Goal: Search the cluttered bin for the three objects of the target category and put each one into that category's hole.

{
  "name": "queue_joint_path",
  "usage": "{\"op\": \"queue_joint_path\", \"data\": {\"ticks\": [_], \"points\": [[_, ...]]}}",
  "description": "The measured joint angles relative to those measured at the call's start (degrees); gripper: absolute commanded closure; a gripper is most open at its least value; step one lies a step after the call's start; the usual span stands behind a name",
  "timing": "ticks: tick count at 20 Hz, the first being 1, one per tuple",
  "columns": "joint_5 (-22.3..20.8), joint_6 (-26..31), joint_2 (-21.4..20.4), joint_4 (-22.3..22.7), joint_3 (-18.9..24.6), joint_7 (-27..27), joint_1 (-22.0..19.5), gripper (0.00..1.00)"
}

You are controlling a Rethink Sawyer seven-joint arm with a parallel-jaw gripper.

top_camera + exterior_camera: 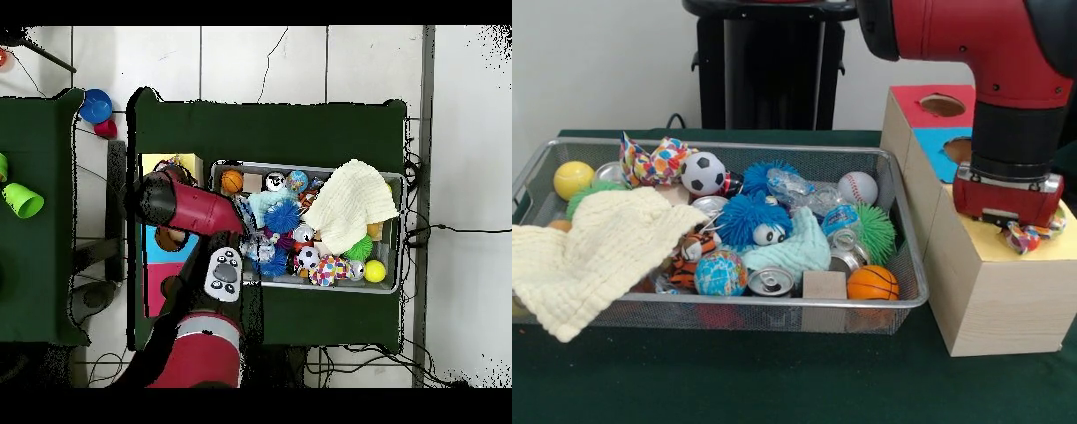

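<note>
The wire mesh bin (777, 305) holds mixed clutter. My gripper (1006, 205) is low over the yellow top (1064, 237) of the largest wooden box (997, 291), covering its hole. A confetti cloth (1024, 237) bunches right under the gripper on that yellow top. A second confetti cloth (653, 162) lies at the bin's back left corner; it also shows in the overhead view (330, 270). A third is not visible. In the overhead view the arm (185, 203) hides the gripper and most of the box (165, 162).
A big pale-yellow waffle cloth (596, 252) drapes over the bin's front rim at the left. A mint-green cloth (799, 247), balls, cans and blue spiky toys fill the bin. The blue-surround hole (958, 148) and red-surround hole (942, 105) lie behind the gripper.
</note>
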Motion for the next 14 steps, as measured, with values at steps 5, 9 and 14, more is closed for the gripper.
{"op": "queue_joint_path", "data": {"ticks": [5, 9, 14], "points": [[0.76, 14.64, 0.54, -3.39, 4.42, 0.01, -5.50, 1.00], [0.73, 20.31, 1.63, -5.81, 5.31, 0.04, -7.06, 1.00], [-3.99, 3.42, 1.88, -4.47, -3.13, 0.06, 2.31, 1.00]]}}
